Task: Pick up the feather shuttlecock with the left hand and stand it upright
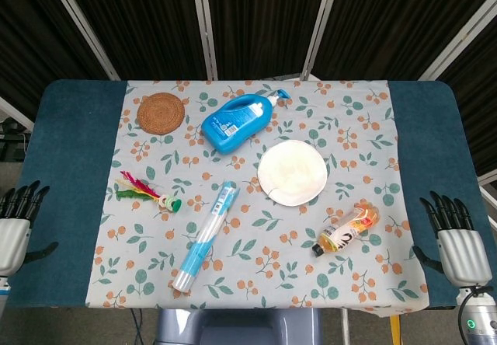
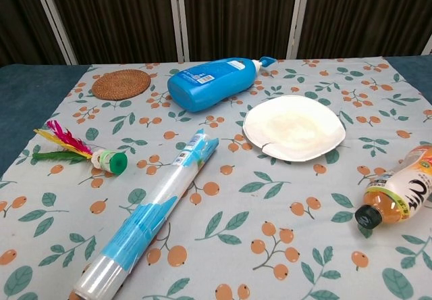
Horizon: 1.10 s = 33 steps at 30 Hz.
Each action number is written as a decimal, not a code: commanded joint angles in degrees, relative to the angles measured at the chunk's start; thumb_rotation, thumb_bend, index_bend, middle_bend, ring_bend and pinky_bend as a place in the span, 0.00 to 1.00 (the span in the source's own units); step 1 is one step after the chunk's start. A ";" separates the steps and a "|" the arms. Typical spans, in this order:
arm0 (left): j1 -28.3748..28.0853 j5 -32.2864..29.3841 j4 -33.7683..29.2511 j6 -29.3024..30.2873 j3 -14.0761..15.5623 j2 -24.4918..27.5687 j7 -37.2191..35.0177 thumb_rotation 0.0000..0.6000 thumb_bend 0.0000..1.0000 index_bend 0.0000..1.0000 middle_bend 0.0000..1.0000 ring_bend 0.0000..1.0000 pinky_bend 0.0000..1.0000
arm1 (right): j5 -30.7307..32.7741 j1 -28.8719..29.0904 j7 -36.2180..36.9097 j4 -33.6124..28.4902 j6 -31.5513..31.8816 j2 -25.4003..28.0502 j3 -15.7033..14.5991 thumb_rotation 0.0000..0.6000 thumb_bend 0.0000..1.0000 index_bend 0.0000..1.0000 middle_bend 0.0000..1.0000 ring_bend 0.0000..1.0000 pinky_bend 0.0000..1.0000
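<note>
Feather shuttlecock (image 1: 147,192) lies on its side on the floral tablecloth (image 1: 365,127), well apart from the left hand (image 1: 14,228), whose fingers (image 1: 22,197) are spread and released at the table's edge. Right hand (image 1: 458,244) likewise rests empty with fingers apart, nearest the tipped orange drink bottle (image 1: 346,229), far from the shuttlecock.

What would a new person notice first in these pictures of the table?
The eye goes first to the big blue pump bottle lying on its side at the far middle of the flowered cloth, with the white paper plate just in front of it. Next comes the bright feather shuttlecock lying flat near the cloth's left edge, beside a long clear tube. The left robot hand and right robot hand wait open at the table's near corners.
</note>
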 commanded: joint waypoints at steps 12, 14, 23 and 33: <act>-8.34 -7.52 0.87 -9.84 -5.76 -1.72 7.71 1.00 0.32 0.42 0.00 0.00 0.01 | -0.02 -0.22 0.16 -0.46 0.11 0.25 -0.13 1.00 0.12 0.09 0.00 0.00 0.00; -9.93 -9.44 1.59 -11.82 -6.76 -2.45 9.19 1.00 0.33 0.43 0.00 0.00 0.01 | 0.00 -0.20 0.14 -0.47 0.06 0.22 -0.12 1.00 0.12 0.09 0.00 0.00 0.00; -16.48 -15.99 7.09 -19.27 -8.98 -6.92 15.78 1.00 0.41 0.46 0.00 0.00 0.00 | 0.11 -0.26 0.52 -0.55 0.09 0.33 -0.07 1.00 0.12 0.09 0.00 0.00 0.00; -22.75 -18.62 18.05 -27.41 -7.71 -14.57 18.13 1.00 0.41 0.46 0.00 0.00 0.00 | -0.01 -0.28 0.74 -0.43 0.14 0.30 -0.11 1.00 0.13 0.09 0.00 0.00 0.00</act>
